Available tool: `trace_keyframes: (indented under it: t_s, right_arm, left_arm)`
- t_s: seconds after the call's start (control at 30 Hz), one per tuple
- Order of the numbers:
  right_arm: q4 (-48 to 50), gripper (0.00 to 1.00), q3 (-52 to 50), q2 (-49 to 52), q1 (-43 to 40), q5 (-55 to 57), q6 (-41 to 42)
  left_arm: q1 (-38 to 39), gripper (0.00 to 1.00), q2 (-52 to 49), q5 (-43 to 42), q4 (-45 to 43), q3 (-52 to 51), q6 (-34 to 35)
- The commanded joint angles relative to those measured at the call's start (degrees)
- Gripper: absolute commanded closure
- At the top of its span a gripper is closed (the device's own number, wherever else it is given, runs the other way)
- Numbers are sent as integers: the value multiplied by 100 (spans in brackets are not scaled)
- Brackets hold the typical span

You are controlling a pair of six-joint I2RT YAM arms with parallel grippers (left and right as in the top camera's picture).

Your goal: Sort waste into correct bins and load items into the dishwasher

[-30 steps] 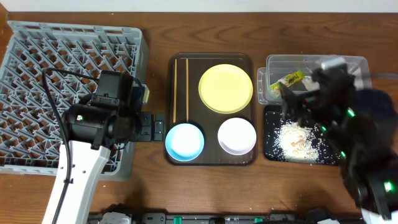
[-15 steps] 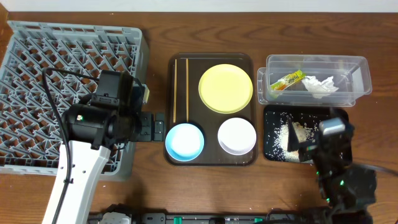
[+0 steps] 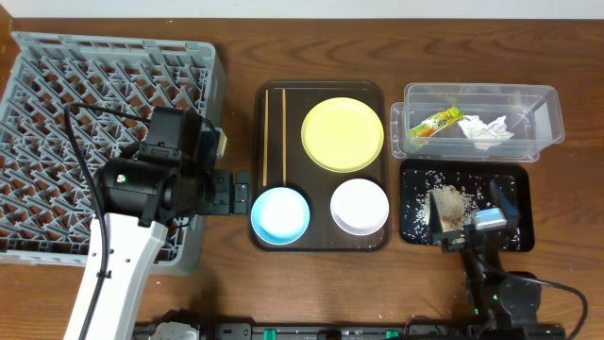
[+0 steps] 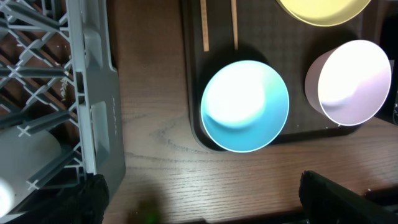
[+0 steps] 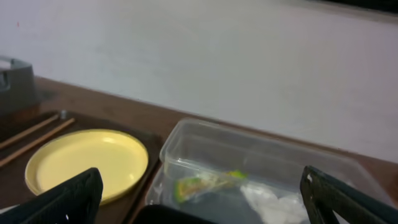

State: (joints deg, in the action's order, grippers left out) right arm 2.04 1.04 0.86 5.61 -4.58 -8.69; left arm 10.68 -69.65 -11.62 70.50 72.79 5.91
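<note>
My right arm has pulled back off the bins toward the near edge of the surface; my left has not shifted. From the left: the dish rack (image 3: pixel 104 94) shows free pegs. My left end effector (image 4: pixel 208 199) hangs fingers apart and empty, near the blue bowl (image 3: pixel 280 213) on the brown tray (image 3: pixel 293 175). I should pinch that bowl's near rim, one finger inside, lift clear of the tray lip, then stand it between pegs. The wrapper (image 3: pixel 441 122) and tissue (image 3: pixel 486 129) lie in the clear tub (image 3: pixel 549 118), with rice (image 3: pixel 451 210) on the black tray (image 3: pixel 415 179). My right end effector (image 5: pixel 211 202) is spread, holding nothing.

light: even, bright | glare: light blue bowl (image 4: pixel 245 104) | right wrist: soft
</note>
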Motion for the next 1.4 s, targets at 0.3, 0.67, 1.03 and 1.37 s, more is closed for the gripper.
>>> trace_keyframes:
  t_s: [0.3, 0.67, 1.03, 1.37]
  right_arm:
    - [-595, 1, -72, -44, -35, -7, -81]
    - [-592, 1, -72, -37, -35, -2, -81]
    - [-592, 1, -72, -37, -35, -2, -81]
    - [-592, 1, -72, -31, -35, 0, -81]
  left_arm:
    - [13, 2, -13, 72, 20, 52, -76]
    - [13, 2, -13, 72, 20, 52, -76]
    - [24, 2, -50, -758, -942, -28, 210]
    - [699, 2, -1534, 901, -3051, -90, 208]
